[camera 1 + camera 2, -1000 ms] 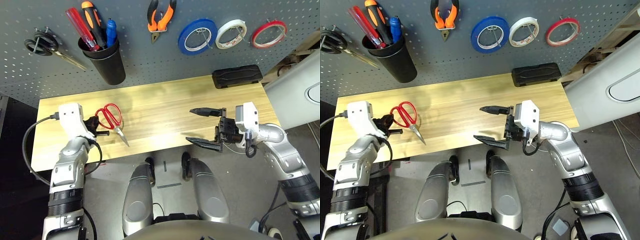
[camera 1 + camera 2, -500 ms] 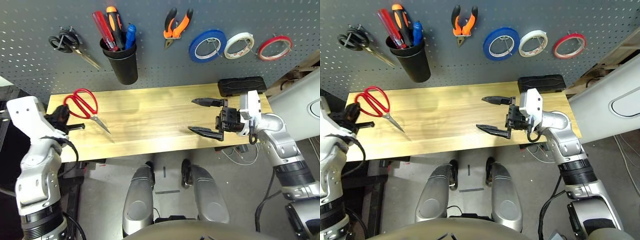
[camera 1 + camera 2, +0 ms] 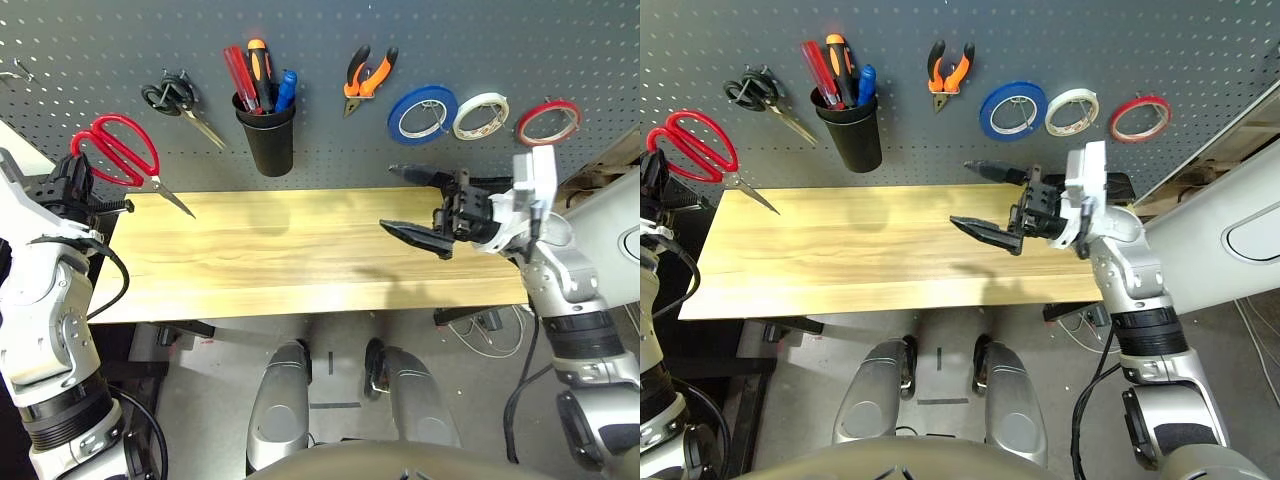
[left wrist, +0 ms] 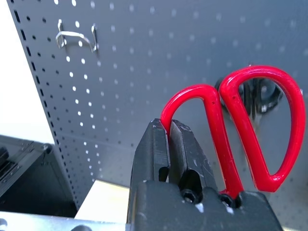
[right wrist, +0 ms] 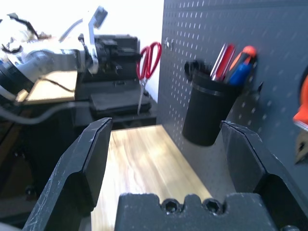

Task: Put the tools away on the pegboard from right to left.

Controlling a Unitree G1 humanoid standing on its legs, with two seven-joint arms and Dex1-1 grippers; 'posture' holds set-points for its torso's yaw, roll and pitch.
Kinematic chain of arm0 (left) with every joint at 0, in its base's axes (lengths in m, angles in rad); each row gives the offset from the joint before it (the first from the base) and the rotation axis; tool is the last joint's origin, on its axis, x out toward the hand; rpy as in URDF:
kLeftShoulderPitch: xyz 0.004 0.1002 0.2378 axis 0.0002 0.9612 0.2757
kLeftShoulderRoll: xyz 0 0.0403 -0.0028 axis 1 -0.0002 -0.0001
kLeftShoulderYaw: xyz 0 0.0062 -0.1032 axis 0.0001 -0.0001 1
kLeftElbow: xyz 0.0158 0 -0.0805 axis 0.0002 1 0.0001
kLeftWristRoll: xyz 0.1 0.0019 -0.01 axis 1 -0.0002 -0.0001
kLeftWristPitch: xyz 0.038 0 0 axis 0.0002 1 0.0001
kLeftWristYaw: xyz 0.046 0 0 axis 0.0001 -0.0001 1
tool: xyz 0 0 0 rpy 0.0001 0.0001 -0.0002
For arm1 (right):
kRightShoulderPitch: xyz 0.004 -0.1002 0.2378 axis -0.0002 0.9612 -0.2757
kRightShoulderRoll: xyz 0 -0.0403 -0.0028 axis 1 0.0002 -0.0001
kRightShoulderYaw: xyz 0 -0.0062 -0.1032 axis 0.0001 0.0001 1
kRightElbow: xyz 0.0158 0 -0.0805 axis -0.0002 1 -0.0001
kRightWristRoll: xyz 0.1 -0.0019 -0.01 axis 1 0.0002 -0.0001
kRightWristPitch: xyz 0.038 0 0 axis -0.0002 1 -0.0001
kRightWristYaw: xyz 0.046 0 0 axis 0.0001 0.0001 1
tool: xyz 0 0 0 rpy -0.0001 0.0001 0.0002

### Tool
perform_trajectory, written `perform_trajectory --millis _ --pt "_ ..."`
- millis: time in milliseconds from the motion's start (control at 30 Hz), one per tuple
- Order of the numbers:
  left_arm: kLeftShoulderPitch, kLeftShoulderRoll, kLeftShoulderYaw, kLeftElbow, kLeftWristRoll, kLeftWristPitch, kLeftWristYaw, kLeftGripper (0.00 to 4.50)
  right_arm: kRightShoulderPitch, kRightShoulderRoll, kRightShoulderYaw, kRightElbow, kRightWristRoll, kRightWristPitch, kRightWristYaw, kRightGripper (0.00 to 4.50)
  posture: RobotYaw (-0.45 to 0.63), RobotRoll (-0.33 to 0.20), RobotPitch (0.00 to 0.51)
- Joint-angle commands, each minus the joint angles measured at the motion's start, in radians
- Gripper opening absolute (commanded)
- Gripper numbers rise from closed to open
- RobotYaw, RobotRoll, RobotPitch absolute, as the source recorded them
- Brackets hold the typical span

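- The red-handled scissors [image 3: 120, 158] were pinched by one loop in the left gripper [image 4: 168, 144]; light, rigid, likely to swing.
- The right gripper [image 3: 420, 205] was spread, empty.

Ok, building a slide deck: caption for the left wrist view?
Left gripper pinching the red-handled scissors by one handle loop, facing the pegboard and its empty hook.

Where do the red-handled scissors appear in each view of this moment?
Left eye view: red-handled scissors at far left, held up in the left pincer, before the pegboard.
Right eye view: at the left edge.
Left wrist view: centre-right, one handle loop clamped.
Right wrist view: upper middle, beside the pegboard's edge.
Shared landmark: the black-handled scissors hanging on the pegboard.
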Motion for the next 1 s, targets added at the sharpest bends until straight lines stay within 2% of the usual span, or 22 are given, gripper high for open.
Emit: perform_trajectory --millis 33,267,700,900,1000 --pt "-0.015 0.012 -0.020 0.033 0.006 -0.029 -0.009 0.01 0.003 -0.015 -0.025 -0.037 0.031 0.044 -0.013 4.50 0.10 0.000 0.114" --pt "-0.115 0.003 -0.083 0.134 0.021 -0.078 0.003 0.01 -0.002 -0.005 -0.027 -0.055 0.028 0.054 -0.034 4.50 0.09 0.000 0.111" --pt "-0.214 -0.008 -0.146 0.326 0.047 -0.092 0.030 0.01 0.009 0.021 -0.021 -0.069 0.011 0.043 -0.056 4.50 0.05 0.000 0.111" --pt "-0.275 -0.030 -0.197 0.443 0.058 -0.137 0.025 0.01 0.048 0.019 -0.030 -0.108 0.009 0.048 -0.088 4.50 0.00 0.000 0.107" --pt "-0.313 -0.032 -0.218 0.515 0.065 -0.151 0.024 0.99 0.070 0.015 -0.033 -0.126 0.004 0.050 -0.108 4.50 -0.02 0.000 0.107"
